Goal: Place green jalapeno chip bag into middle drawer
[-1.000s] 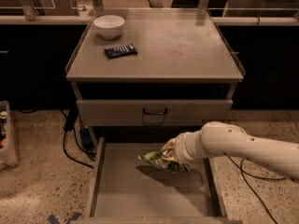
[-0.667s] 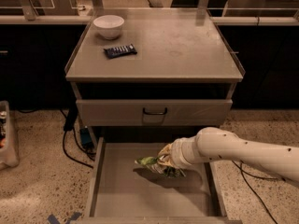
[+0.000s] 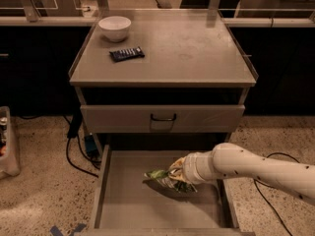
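Observation:
The green jalapeno chip bag (image 3: 158, 175), crumpled and shiny, hangs just above the floor of the open middle drawer (image 3: 128, 203) and casts a shadow on it. My gripper (image 3: 173, 177) is at the end of the white arm (image 3: 246, 168), which reaches in from the right. It is shut on the bag's upper edge, right of the drawer's middle. The bag covers most of the fingers.
A white bowl (image 3: 114, 27) and a small dark-blue wrapped bar (image 3: 127, 53) lie on the cabinet top (image 3: 197, 48). Above the open drawer is a shut drawer front with a black handle (image 3: 163, 118). Cables (image 3: 74, 146) and a bin (image 3: 7, 141) are on the floor at left.
My arm has moved lower into the drawer, carrying the bag with it. The bag is now nearer the drawer floor.

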Robot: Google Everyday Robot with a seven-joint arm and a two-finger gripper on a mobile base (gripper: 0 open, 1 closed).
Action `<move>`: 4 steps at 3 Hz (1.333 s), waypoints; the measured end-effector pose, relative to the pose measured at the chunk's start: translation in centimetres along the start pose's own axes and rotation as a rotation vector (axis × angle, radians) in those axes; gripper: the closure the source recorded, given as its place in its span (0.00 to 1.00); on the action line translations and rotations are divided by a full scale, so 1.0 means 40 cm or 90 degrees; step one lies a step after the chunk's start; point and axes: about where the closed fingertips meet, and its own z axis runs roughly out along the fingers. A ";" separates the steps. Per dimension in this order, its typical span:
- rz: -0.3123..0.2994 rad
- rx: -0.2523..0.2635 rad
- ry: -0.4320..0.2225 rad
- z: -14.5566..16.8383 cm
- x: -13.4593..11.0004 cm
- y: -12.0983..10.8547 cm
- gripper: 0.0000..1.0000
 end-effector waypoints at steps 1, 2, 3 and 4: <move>0.040 -0.006 -0.021 0.061 0.092 0.036 1.00; 0.064 -0.008 -0.013 0.124 0.162 0.056 1.00; 0.065 -0.009 -0.012 0.128 0.164 0.058 0.81; 0.065 -0.009 -0.012 0.128 0.164 0.058 0.59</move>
